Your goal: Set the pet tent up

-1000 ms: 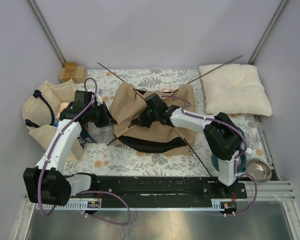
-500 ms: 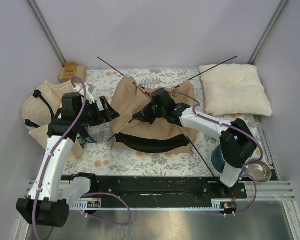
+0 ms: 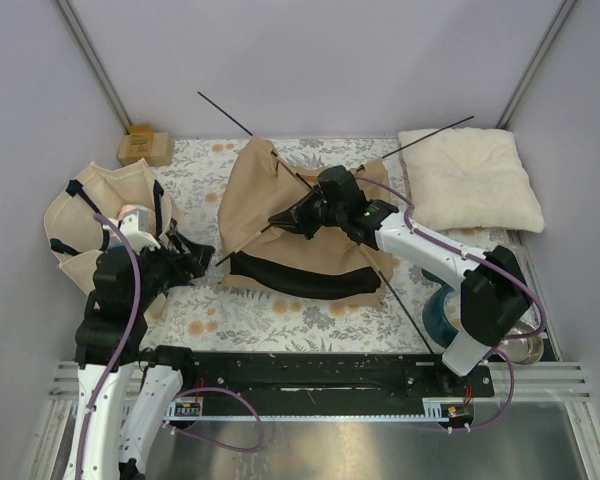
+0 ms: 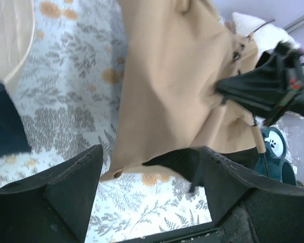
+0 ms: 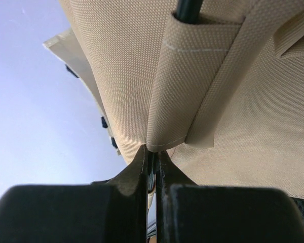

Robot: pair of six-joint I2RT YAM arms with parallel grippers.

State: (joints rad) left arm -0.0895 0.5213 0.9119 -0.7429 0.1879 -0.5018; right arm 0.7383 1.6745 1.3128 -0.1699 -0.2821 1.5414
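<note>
Top view: pet tent (image 3: 300, 225) sits mid-surface, a bit toward the far edge. It is tan canvas with black trim along its near side, half raised and slumped. Thin dark poles (image 3: 226, 113) cross over it and stick out toward the far-left and far-right corners. Right hand (image 3: 280, 219) is pinched shut on a thin dark pole where it comes out of its sleeve, over the left-middle of the tent. Left hand (image 3: 205, 258) is spread wide, holding nothing, just left of the tent and not touching it. Tote bag (image 3: 85, 215) is at the left edge, pillow (image 3: 470, 180) in the far-right corner, small brown box (image 3: 145, 147) in the far-left corner. Teal object (image 3: 440, 315) and metal bowl (image 3: 520, 345) are near the right corner, both partly hidden by the right arm. The surface (image 3: 210, 310) has a floral print.

Left wrist view: left hand (image 4: 151, 152) has its fingers far apart and empty. The tent (image 4: 167, 86) is ahead, its lower corner between the fingertips but apart from them. The right hand (image 4: 258, 91) grips a tent pole at the right.

Right wrist view: right hand (image 5: 152, 157) has its fingers closed tight on a thin dark pole just past the lower end of a tan fabric sleeve of the tent (image 5: 218, 101). The pole (image 5: 190, 10) enters the sleeve at the top.
</note>
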